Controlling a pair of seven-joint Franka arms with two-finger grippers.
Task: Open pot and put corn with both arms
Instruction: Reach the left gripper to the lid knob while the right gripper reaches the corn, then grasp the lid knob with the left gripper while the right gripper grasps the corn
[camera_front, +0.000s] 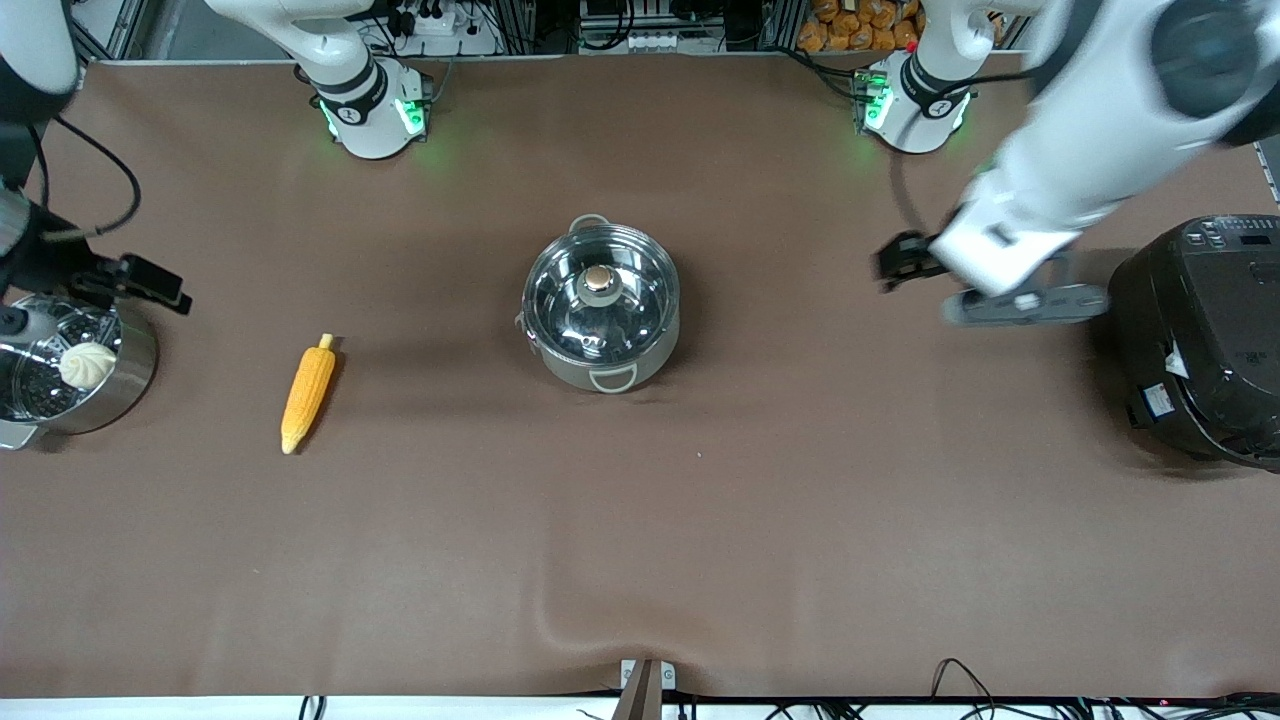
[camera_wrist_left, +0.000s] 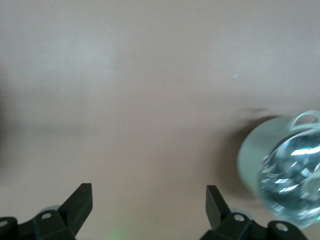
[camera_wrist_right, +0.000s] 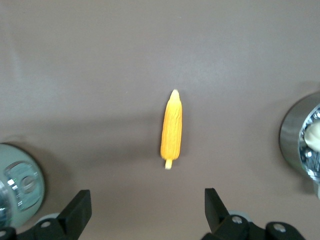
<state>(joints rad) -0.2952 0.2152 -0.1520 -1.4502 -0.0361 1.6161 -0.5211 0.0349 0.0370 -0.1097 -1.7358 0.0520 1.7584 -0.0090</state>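
One corn (camera_front: 308, 393) lies bare on the brown table (camera_front: 640, 560), toward the right arm's end and slightly nearer the front camera than the one pot (camera_front: 601, 303), which stands at the table's middle with its glass lid (camera_front: 598, 300) on. One steamer pot (camera_front: 70, 370) with one white bun (camera_front: 87, 364) sits at the right arm's edge, one black cooker (camera_front: 1200, 335) at the left arm's edge. Two tools hang empty with fingers spread: the right tool (camera_wrist_right: 145, 220) over bare table beside the corn, the left tool (camera_wrist_left: 149, 217) over bare table between pot and cooker.

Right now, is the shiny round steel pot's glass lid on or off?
On. The clear glass lid with its metallic knob sits centred on the shiny steel pot; neither gripper touches it.
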